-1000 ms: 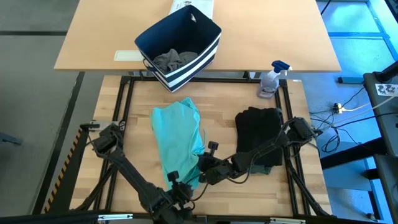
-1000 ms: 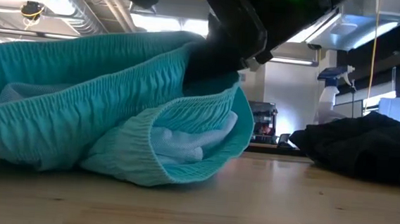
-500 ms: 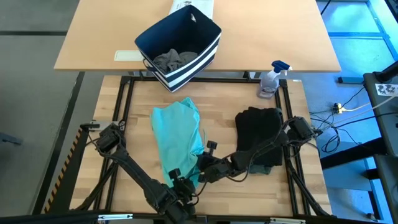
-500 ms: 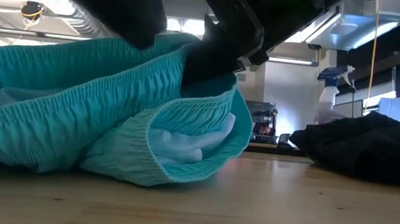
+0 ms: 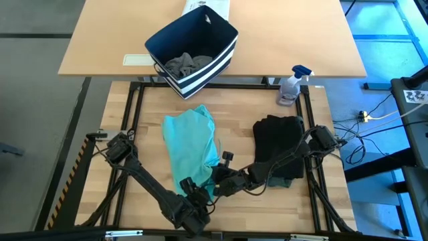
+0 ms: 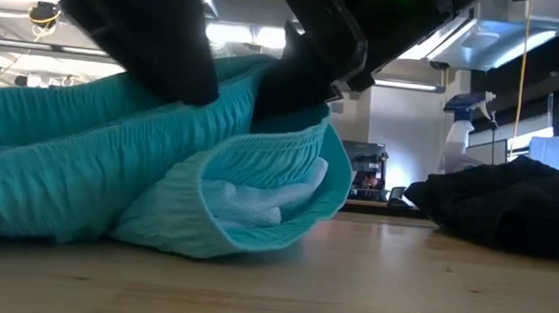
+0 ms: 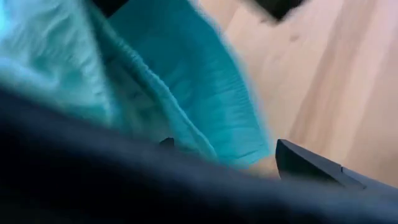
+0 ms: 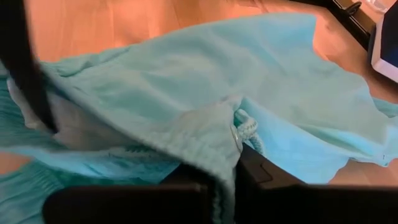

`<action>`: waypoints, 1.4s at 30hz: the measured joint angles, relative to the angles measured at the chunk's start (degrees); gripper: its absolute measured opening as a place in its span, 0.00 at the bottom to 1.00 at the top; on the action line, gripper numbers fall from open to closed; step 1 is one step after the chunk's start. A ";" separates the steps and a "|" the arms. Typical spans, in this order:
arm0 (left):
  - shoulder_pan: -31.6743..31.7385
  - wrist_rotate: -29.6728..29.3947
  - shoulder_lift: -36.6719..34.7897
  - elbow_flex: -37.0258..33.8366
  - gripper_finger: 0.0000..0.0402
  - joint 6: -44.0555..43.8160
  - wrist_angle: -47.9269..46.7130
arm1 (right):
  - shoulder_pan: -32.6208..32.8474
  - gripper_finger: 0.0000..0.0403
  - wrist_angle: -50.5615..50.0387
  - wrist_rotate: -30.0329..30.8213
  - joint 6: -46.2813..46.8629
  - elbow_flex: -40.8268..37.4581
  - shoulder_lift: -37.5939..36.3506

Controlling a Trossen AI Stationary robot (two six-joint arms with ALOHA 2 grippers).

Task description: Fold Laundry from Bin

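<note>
Since the earlier frame the left gripper (image 5: pixel 190 198) has slid farther over the teal piece's (image 5: pixel 190 148) near end and spread its fingers, ready to grasp. From above, the black T-shirt (image 5: pixel 277 145) lies right of the teal piece and the bin (image 5: pixel 192 48) beyond it, holding a grey garment (image 5: pixel 187 63). At table height, the right gripper (image 6: pixel 299 89) pinches the teal waistband. Its wrist camera shows the fold clamped between its fingers (image 8: pixel 264 174).
</note>
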 joint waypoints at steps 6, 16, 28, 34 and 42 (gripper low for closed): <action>1.01 3.22 0.07 0.00 0.68 -3.99 -0.52 | -0.46 0.07 0.14 -0.07 0.28 0.00 0.00; 2.63 3.87 0.53 -0.02 0.68 -3.54 6.32 | -0.66 0.07 0.24 -1.04 1.30 0.00 0.00; 4.25 6.59 5.40 0.13 0.68 -7.16 3.66 | -1.05 0.08 -3.12 -1.58 2.66 -0.11 0.13; 2.74 7.62 5.10 2.89 0.68 -14.22 -13.46 | -1.14 0.08 -3.52 -1.47 3.09 -0.09 0.20; -0.11 9.96 5.51 3.67 0.68 -19.63 -22.45 | -0.85 0.08 -2.28 -1.51 4.45 0.31 -0.24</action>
